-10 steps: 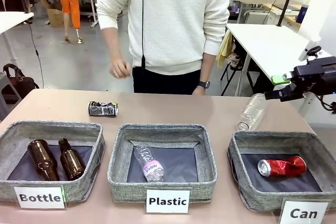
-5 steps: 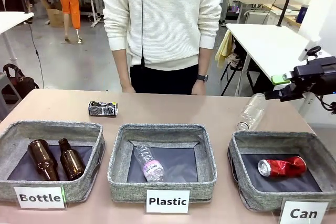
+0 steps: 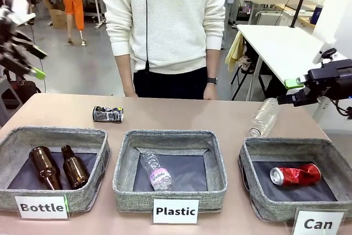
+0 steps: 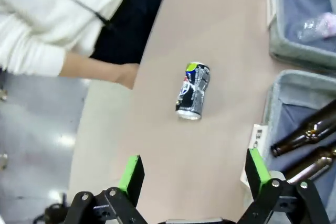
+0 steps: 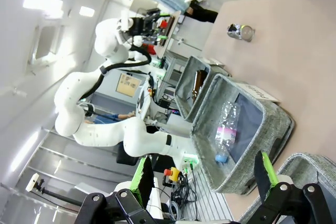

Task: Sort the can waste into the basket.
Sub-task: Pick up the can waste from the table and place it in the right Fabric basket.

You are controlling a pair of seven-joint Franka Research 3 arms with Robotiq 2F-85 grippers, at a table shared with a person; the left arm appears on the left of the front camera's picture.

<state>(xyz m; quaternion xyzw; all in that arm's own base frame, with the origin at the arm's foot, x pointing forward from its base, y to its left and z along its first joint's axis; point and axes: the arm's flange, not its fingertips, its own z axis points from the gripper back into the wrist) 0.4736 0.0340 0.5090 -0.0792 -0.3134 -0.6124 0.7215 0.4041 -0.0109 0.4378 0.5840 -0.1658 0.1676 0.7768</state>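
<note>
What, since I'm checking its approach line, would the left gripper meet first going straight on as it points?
Probably the black-and-white crushed can lying on the table, centred ahead of the open left gripper. Depth is unclear, so it might land on bare tabletop beside it.

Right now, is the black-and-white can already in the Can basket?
No, the black-and-white can lies on the table, beyond the Bottle basket.

Of three bins in a row on the table [image 3: 187, 113], the basket [image 3: 275, 208] sits rightmost with one crushed can [image 3: 295, 175] in it, while the other can [image 3: 108, 114] lies behind the leftmost bin [image 3: 55, 131] (a loose bottle [image 3: 263, 117] lies just behind the basket).
</note>
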